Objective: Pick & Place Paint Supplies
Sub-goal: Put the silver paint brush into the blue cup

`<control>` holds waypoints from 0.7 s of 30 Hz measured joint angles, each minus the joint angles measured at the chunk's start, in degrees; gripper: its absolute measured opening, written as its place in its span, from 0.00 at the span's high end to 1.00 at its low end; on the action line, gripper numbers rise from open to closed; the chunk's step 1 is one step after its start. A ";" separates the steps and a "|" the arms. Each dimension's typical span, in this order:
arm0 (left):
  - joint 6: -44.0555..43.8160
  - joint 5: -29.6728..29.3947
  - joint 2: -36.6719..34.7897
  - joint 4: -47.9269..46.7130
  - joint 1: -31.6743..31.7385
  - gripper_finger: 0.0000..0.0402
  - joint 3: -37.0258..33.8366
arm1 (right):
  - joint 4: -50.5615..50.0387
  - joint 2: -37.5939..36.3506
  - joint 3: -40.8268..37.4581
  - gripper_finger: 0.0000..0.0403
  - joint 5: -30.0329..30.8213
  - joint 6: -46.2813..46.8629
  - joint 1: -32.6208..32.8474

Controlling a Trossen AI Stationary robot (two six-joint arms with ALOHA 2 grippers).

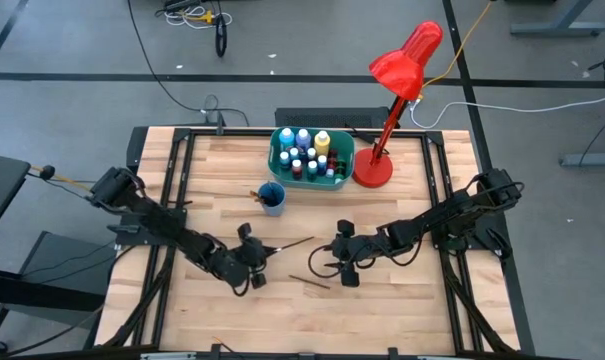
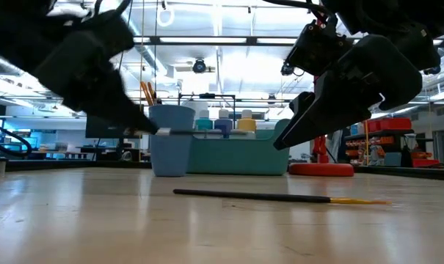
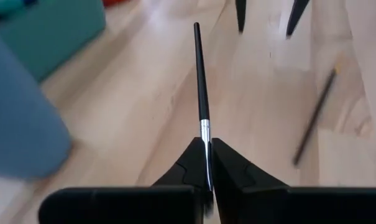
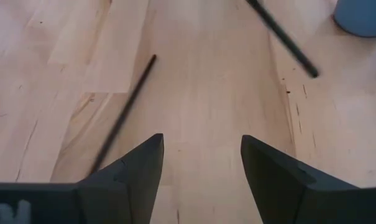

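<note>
A black-handled paintbrush (image 3: 202, 93) sat pinched in the left gripper (image 3: 207, 163) near the blue cup (image 1: 272, 197). Another paintbrush (image 1: 309, 282) lay unpicked beneath the right gripper (image 4: 202, 163), fingers spread. Paint bottles (image 1: 304, 153) already filled the teal tub (image 1: 278, 160).

The tub (image 1: 280, 163) sat at the back of the table (image 1: 402, 300), with the paint bottles (image 1: 307, 152) in it. The lamp (image 1: 374, 170) stood just right of the tub. The cup (image 1: 272, 198) stood in front of the tub. One paintbrush (image 1: 309, 282) lay on the table between the two arms.
</note>
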 joint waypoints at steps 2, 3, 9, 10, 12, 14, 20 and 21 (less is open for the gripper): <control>3.32 -0.86 -0.80 -3.79 0.01 0.97 3.28 | 0.00 0.00 0.01 0.46 0.07 -0.02 -0.02; 5.48 -1.36 -1.45 -6.74 0.01 0.97 5.48 | -0.02 0.00 0.02 0.46 0.07 -0.02 -0.02; 15.31 -1.11 -2.93 -39.26 1.27 0.97 26.42 | 0.24 0.00 0.02 0.46 0.07 -0.06 -0.02; 16.42 -0.83 -2.95 -46.47 1.65 0.97 30.56 | 0.45 0.00 0.02 0.46 0.07 -0.06 0.00; 18.03 -0.25 -2.70 -60.23 2.72 0.97 38.78 | 0.69 0.00 0.04 0.46 0.04 0.04 0.00; 21.37 -0.26 -2.58 -70.61 3.87 0.97 45.78 | 1.06 0.00 0.04 0.46 0.03 0.25 0.00; 40.92 -0.32 -2.60 -86.03 9.81 0.96 58.46 | 3.78 0.00 0.04 0.46 -1.18 3.13 1.21; 43.48 -0.22 -2.64 -87.65 10.97 0.96 59.47 | 4.43 0.00 0.03 0.46 -1.09 3.13 1.91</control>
